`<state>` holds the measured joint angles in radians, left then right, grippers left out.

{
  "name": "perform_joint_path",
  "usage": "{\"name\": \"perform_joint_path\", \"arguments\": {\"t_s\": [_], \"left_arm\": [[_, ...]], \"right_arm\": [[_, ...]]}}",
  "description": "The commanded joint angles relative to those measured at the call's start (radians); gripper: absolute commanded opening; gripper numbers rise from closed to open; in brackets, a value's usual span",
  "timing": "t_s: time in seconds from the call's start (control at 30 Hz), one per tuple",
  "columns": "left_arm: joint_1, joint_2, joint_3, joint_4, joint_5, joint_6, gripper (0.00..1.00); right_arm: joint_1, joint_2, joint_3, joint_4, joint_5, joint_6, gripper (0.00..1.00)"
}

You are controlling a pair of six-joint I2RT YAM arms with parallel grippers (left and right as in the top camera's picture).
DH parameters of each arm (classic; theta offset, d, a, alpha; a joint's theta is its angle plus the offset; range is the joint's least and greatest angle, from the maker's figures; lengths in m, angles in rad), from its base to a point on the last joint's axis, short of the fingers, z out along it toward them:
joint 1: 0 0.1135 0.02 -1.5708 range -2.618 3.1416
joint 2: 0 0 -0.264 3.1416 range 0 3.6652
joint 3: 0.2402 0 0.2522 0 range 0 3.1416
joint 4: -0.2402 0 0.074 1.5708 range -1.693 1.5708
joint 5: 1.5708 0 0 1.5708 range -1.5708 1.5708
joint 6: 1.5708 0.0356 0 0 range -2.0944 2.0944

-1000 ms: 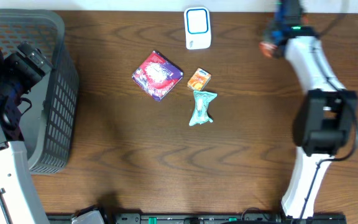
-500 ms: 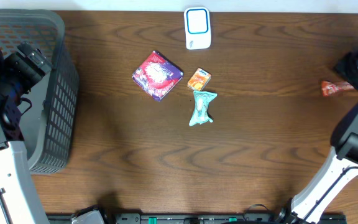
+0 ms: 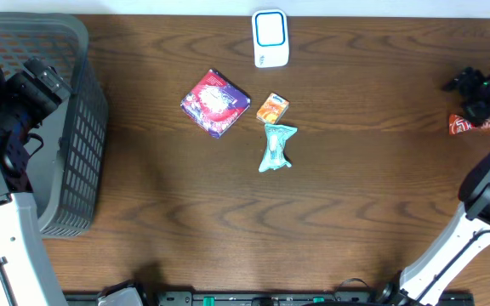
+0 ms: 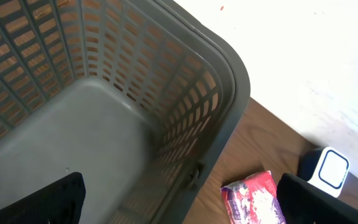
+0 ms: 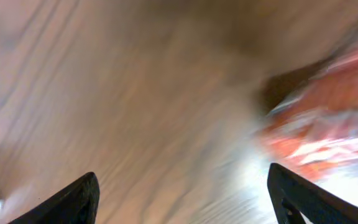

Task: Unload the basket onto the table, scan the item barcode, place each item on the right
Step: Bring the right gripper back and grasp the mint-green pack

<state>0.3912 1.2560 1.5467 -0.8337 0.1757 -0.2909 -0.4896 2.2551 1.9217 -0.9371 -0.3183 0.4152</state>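
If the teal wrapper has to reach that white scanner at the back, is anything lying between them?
Yes: the small orange box lies right between the teal wrapper and the white scanner, close by the wrapper's far end. Nothing else shows on that line.

Shop-checkout lab: scanner (image 3: 270, 38), basket (image 3: 88, 144).

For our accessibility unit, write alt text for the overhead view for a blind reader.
A red-purple packet, an orange box and a teal wrapper lie mid-table near a white scanner at the far edge of the wooden table. A grey basket stands at left; at right, the open right tool is beside an orange-red packet.
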Motion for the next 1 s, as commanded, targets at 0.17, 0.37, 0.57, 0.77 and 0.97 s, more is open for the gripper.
{"name": "perform_joint_path", "arguments": {"t_s": [0.17, 0.37, 0.57, 0.77, 0.97], "left_arm": [[0.003, 0.005, 0.006, 0.0, -0.012, -0.002, 0.98], [0.003, 0.005, 0.006, 0.0, -0.012, -0.002, 0.98], [0.003, 0.005, 0.006, 0.0, -0.012, -0.002, 0.98], [0.003, 0.005, 0.006, 0.0, -0.012, -0.002, 0.98], [0.003, 0.005, 0.006, 0.0, -0.012, -0.002, 0.98]], "right_arm": [[0.278, -0.036, 0.004, -0.128, -0.203, -0.137, 0.82], [0.502, -0.036, -0.002, -0.242, -0.188, -0.29, 0.86], [0.675, -0.036, -0.002, -0.377, -0.048, -0.289, 0.7], [0.788, -0.037, 0.0, -0.459, -0.005, -0.289, 0.29], [0.838, -0.037, 0.012, -0.455, 0.0, -0.278, 0.04]]}}
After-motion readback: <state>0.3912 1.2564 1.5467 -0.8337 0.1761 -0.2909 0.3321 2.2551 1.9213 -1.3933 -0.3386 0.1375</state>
